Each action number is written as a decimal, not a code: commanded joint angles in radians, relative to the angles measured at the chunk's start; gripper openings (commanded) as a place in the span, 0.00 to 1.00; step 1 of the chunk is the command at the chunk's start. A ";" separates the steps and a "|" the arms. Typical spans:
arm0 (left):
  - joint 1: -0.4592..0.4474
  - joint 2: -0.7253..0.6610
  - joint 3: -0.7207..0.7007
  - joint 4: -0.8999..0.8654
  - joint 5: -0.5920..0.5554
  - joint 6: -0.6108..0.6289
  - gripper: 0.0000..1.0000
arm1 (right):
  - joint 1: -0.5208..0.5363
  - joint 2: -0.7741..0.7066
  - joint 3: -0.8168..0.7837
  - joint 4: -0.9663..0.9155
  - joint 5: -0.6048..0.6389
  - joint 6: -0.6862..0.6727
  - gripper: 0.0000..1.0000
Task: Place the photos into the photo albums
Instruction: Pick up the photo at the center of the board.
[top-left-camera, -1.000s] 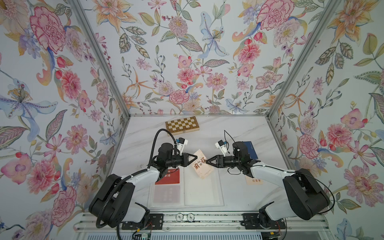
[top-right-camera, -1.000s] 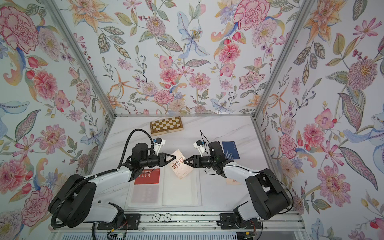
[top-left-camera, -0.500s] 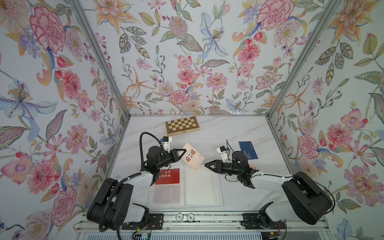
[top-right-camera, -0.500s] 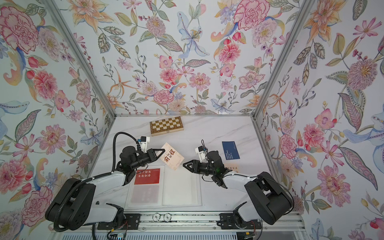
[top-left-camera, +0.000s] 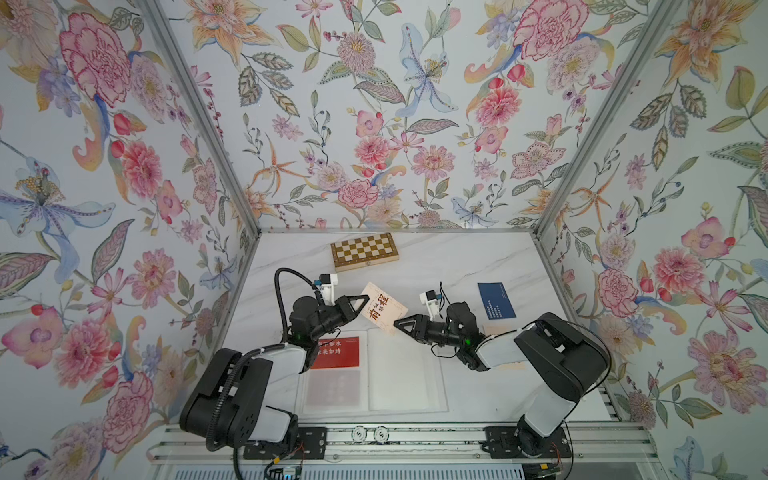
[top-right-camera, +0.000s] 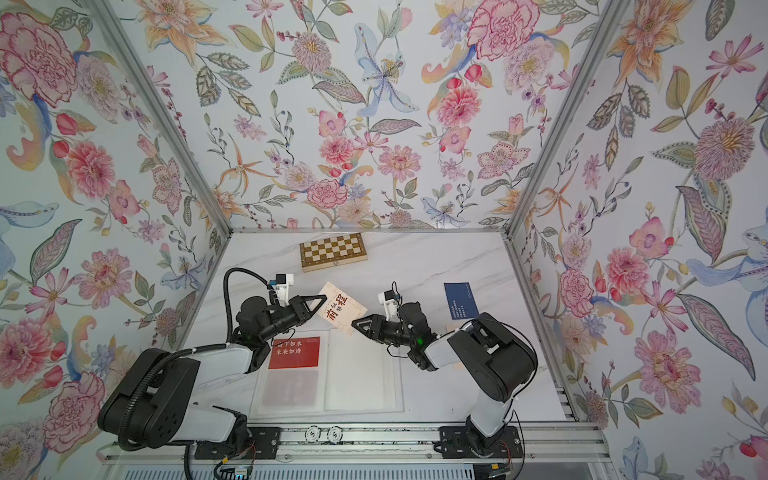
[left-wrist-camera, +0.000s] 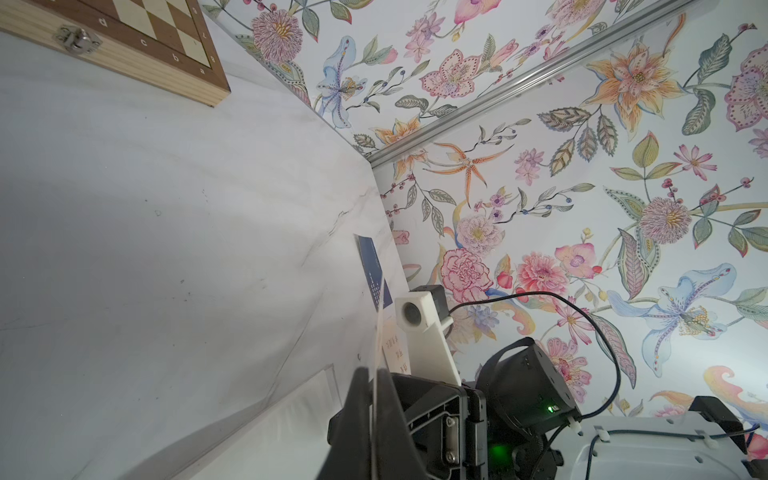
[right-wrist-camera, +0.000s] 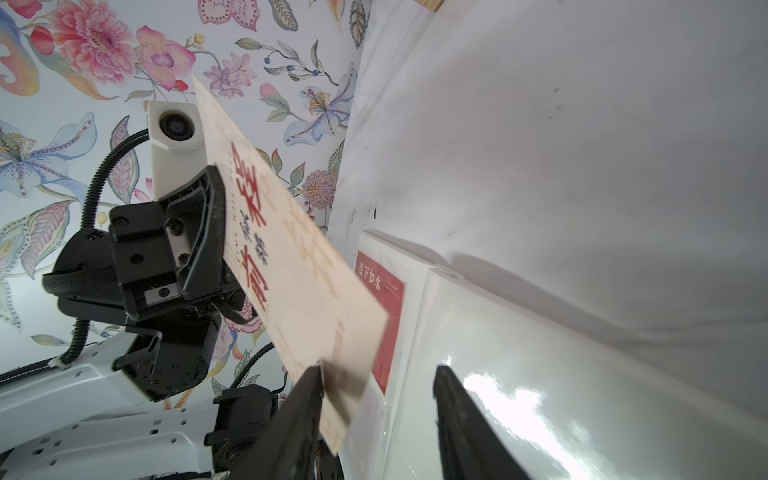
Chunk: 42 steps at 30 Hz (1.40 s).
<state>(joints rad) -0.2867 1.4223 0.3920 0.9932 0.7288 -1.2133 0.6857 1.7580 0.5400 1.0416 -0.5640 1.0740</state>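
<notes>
A white photo album (top-left-camera: 405, 374) lies open and flat on a marble table (top-left-camera: 457, 266), near the front edge between the two robot arms. The upper sleeve of its left page holds a red card (top-left-camera: 337, 353) printed with white Chinese characters. A faint pinkish shape shows through the sleeve below it; what it is cannot be told. The right page looks blank and glossy.

Above the far edge of the album, the left gripper (top-left-camera: 362, 302) is clamped tight on one end of a cream card (top-left-camera: 384, 313) with red and dark Chinese characters, holding it tilted in the air. The right gripper (right-wrist-camera: 378, 374) faces it with its jaws apart. In the right wrist view the card's free corner reaches between the jaws and lies against one finger (right-wrist-camera: 305, 399), with nothing pinched.

A navy card (top-left-camera: 496, 301) lies flat on the table beyond the right arm. A checkered wooden chessboard box (top-left-camera: 363, 251) sits closed near the back wall.
</notes>
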 joint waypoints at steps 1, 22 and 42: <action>0.011 -0.005 -0.017 0.035 0.009 -0.002 0.00 | 0.018 0.039 0.021 0.133 0.004 0.049 0.44; 0.014 -0.130 -0.012 -0.294 -0.026 0.164 0.00 | 0.015 0.005 0.069 0.149 0.006 0.066 0.05; 0.015 -0.419 0.118 -1.164 -0.379 0.573 0.66 | 0.082 -0.324 0.095 -0.579 0.090 -0.123 0.00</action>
<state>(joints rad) -0.2802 1.0157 0.4938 -0.0120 0.4355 -0.7113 0.7540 1.4796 0.6022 0.6937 -0.5053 1.0157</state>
